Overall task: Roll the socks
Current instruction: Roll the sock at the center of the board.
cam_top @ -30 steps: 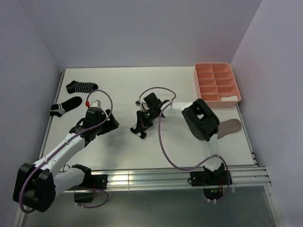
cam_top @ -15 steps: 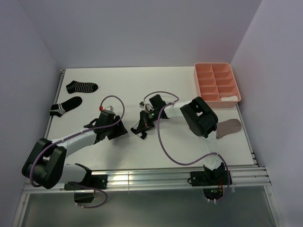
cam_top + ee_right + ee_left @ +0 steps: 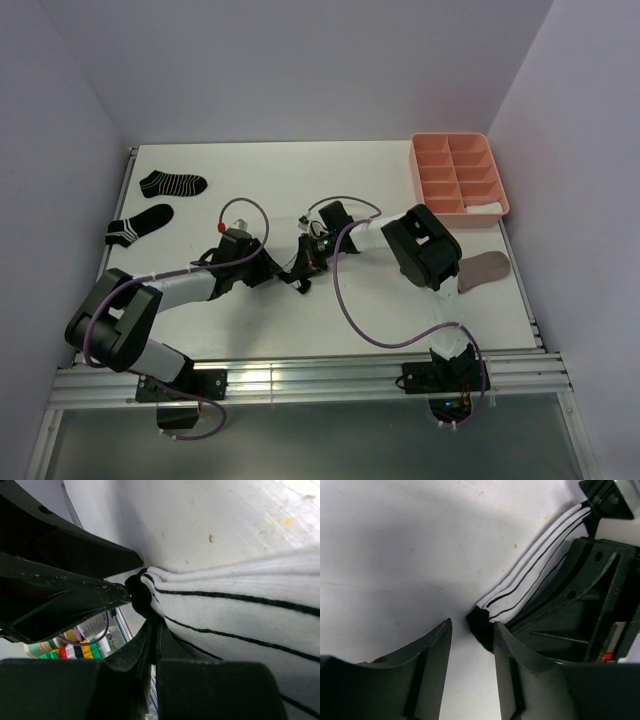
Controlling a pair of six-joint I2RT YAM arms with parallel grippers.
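The black-toed white thin-striped sock (image 3: 530, 575) lies folded narrow at centre, a black striped sock (image 3: 172, 183) and a second black striped sock (image 3: 140, 224) flat far left, the taupe sock (image 3: 485, 270) far right.

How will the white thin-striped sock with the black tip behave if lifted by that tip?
Probably floppy: the white thin-striped sock bunches into soft folds where the right gripper pinches it. Likely light, as the fabric looks thin; its knit should resist slipping.

Robot lab cell; plain walls (image 3: 300, 70), aluminium mounting rails (image 3: 320, 375).
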